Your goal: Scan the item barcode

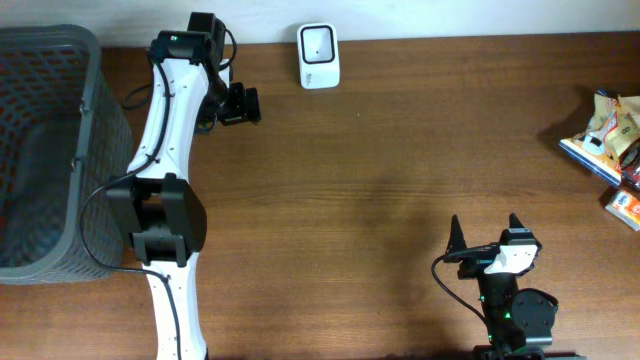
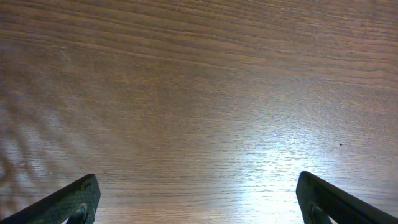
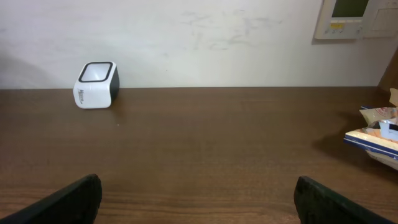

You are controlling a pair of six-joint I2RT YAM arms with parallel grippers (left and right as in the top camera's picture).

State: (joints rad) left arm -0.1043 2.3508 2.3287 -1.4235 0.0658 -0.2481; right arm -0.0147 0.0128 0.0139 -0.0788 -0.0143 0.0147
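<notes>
At the far left a grey plastic basket [image 1: 45, 150] is standing on the wooden table [image 1: 380, 170] and is partly going out of the overhead view. Just beside its right wall the left arm [image 1: 170, 150] is stretching from the near edge toward the back of the table. The left gripper [image 2: 198, 200] is hanging well above bare wood near the back edge. Its jaws are standing wide apart: in the left wrist view the two dark fingers [image 2: 69, 202] are showing only in the bottom corners, with nothing between them except the table.

To the right of this gripper, near the back edge and the wall, the white barcode scanner [image 1: 319, 56] is sitting upright. Its dark-framed window is facing up and a little forward.

Further right, at the near edge, the right gripper [image 1: 485, 230] is pointing toward the back of the table. Its jaws are also spreading fully and are holding nothing.

At the far right edge the packaged items [image 1: 605, 135] are lying in a small loose pile, well apart from both grippers and from the scanner. A small orange and white pack [image 1: 625, 207] is lying just beside the pile, nearer the front. I cannot tell where the barcode is on any of them. On the wall behind, a pale control panel [image 3: 351, 18] is hanging.
</notes>
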